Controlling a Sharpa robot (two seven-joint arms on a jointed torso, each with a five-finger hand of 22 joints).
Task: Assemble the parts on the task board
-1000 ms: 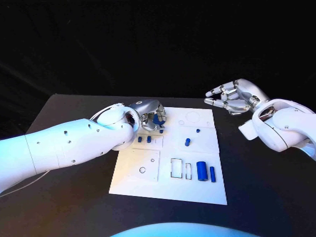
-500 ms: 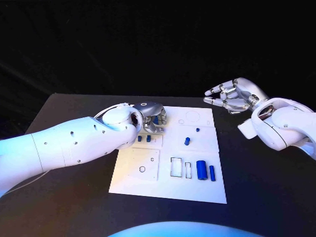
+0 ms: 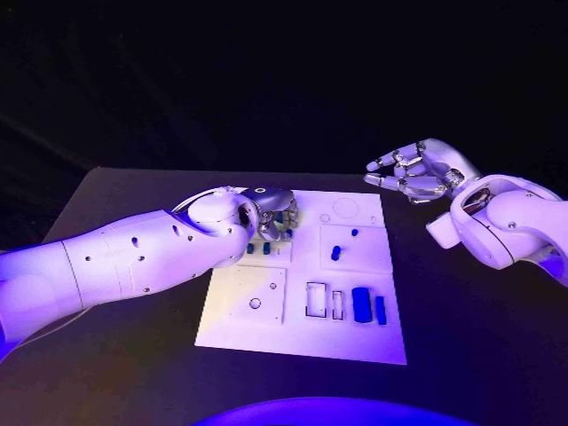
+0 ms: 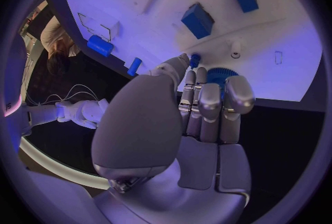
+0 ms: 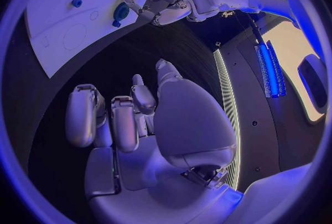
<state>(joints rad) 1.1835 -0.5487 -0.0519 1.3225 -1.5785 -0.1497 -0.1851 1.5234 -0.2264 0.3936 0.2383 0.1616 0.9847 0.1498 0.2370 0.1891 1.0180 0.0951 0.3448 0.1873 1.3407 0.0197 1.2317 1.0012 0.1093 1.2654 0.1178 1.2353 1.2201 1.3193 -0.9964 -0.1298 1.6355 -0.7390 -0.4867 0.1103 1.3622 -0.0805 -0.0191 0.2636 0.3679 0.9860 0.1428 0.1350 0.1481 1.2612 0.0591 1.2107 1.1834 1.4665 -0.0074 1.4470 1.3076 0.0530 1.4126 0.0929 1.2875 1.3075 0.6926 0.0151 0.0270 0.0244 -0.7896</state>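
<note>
Left hand [image 4: 201, 102] over blue gear [image 4: 220, 75]

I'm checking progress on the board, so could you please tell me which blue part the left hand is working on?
The round blue part at the board's far left corner; the left hand's fingers are over it, while the other blue pieces lie untouched.
</note>
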